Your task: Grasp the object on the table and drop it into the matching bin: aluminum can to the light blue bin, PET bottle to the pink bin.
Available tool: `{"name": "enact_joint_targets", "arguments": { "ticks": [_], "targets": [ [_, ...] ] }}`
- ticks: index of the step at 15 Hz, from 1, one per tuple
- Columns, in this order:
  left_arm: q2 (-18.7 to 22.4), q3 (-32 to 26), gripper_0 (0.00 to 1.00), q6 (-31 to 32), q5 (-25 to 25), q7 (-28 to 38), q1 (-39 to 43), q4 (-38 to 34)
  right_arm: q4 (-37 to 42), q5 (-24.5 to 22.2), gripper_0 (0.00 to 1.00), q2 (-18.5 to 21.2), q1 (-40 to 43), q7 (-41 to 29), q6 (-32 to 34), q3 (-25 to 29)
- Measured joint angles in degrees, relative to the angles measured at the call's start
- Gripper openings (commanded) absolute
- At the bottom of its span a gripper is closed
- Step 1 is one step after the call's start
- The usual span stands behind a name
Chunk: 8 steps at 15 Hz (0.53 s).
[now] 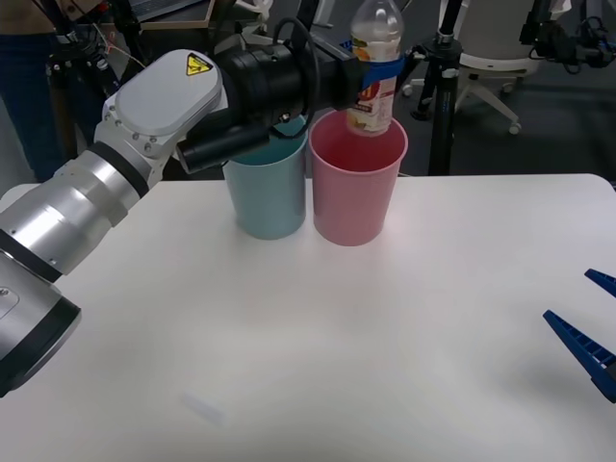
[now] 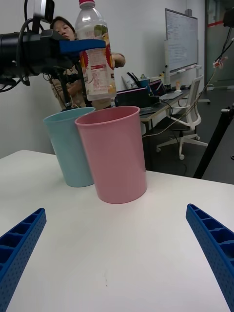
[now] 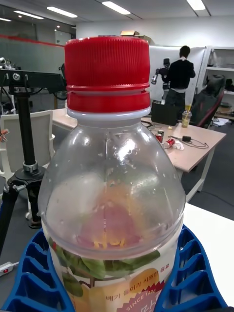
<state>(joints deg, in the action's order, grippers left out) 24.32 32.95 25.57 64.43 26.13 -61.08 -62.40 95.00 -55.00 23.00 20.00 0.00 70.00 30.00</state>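
A: What is seen in the front view?

B: At top centre of the frame the bottle (image 1: 374, 67) is held upright in the left gripper (image 1: 377, 77), whose blue fingers are closed round the labelled body. It is hung just over the mouth of the pink bin (image 1: 355, 188), its base about level with the rim. The blue bin (image 1: 267, 188) is stood touching the pink one, to its left in the frame. At the lower right edge the right gripper (image 1: 587, 327) is parked low over the table (image 1: 318, 366), its fingers spread and nothing held.

A: And from the right wrist?

B: The bottle (image 2: 95, 58) is shown at upper left, clamped by a blue finger (image 2: 80, 45) across the label, with its base just above the pink bin (image 2: 114, 153). The blue bin (image 2: 69, 146) is placed behind and beside it. The right fingers (image 2: 19, 246) are seen wide apart at the lower corners.

A: The left wrist view?

B: The bottle (image 3: 111, 195) is seen close up, red cap uppermost, cradled between the ribbed fingers (image 3: 36, 265) at the lower edge.

A: So how far along is the task judged to be?

B: The grasp and the carry are judged done, and the right bin appears to have been reached. Only the release is left; the bottle has not yet been dropped.
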Motion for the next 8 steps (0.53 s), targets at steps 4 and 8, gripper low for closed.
{"name": "enact_joint_targets", "arguments": {
  "ticks": [4, 8],
  "targets": [
    [-0.1, 0.0, 1.00, -0.9, 0.0, -1.8, 0.0, -0.1, 0.0, 0.0, 1.00, 0.0, 0.0, 0.0, 0.0, 0.0],
    [-0.1, 0.0, 1.00, -1.1, -0.7, -4.3, 0.0, 0.0, 0.0, 0.0, 1.00, 0.0, 0.0, 0.0, 0.0, 0.0]
  ]
}}
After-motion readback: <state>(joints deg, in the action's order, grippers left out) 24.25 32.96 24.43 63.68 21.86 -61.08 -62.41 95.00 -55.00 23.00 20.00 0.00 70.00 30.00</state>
